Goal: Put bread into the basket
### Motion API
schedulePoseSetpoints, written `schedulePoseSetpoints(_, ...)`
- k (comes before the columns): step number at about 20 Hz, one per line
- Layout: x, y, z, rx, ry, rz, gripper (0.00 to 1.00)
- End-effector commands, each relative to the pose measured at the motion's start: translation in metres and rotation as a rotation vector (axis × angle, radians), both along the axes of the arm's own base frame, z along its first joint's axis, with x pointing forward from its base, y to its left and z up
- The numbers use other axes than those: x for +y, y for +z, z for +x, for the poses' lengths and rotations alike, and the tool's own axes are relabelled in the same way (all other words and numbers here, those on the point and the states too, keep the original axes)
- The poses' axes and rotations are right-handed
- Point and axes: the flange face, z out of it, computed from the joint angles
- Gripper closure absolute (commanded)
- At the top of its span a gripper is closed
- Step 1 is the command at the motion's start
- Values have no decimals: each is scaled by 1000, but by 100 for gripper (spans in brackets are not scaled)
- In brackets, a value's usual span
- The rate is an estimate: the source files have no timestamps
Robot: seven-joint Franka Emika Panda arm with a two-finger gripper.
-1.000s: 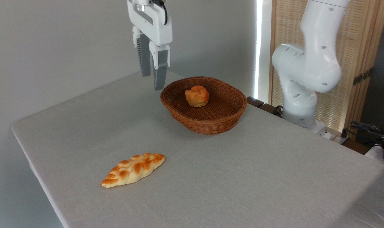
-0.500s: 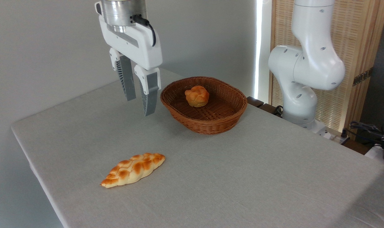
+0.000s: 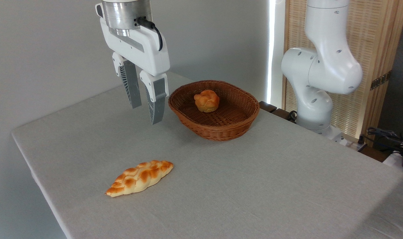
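Nearest my camera, I note a long braided loaf [image 3: 140,177] with golden-orange crust and pale flanks, lying flat on the grey cloth-covered table [image 3: 254,192] toward its front left corner, well apart from everything else. Further back, I see the two-finger gripper [image 3: 145,114] hanging above the table surface, to the left of the basket and clear of it. Its grey ribbed fingers [image 3: 156,103] point downward with a slight tilt; they stand parted with a visible gap between them and nothing is held. The white gripper housing and a metal wrist flange sit above them, with a black cable running off the flange. Just right of the fingers I record the oval brown woven wicker basket [image 3: 218,131], resting on the table with its low flared sides intact. The small round golden-orange bun [image 3: 206,101] with a knotted top sits inside this basket, on the woven floor toward the far left part of it, near the wall. Behind the table on the right, the white robot arm [image 3: 321,69] rises from its base in front of a pale wooden slatted screen [image 3: 374,49], and a plain grey wall closes the left background.
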Motion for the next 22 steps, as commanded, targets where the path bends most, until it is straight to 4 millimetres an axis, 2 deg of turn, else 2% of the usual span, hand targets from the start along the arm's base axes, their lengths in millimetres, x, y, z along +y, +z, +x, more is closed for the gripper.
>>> schedulePoseSetpoints(1, 18, 11, 11, -8, 19, 0, 0)
schedulePoseSetpoints(22, 25, 4, 17, 9, 41, 6, 0)
